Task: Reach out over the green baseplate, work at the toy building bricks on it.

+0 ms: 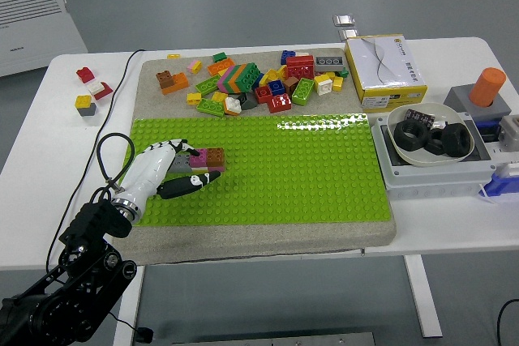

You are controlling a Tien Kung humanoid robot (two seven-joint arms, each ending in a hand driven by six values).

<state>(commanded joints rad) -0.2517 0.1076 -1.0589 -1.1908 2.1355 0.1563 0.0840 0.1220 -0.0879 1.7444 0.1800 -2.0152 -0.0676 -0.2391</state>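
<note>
White table (268, 232); one green baseplate (308, 168), one left robot hand (166, 169) open over a row of bricks (207, 158).

White tabletop (454, 224); yellow-and-white cardboard box (384, 70) at 1 o'clock; white bowl (430, 151) of black rubber rings (434, 137) at 3 o'clock; orange cylinder (487, 86) beyond; white appliance (36, 26) at 10 o'clock.
</note>
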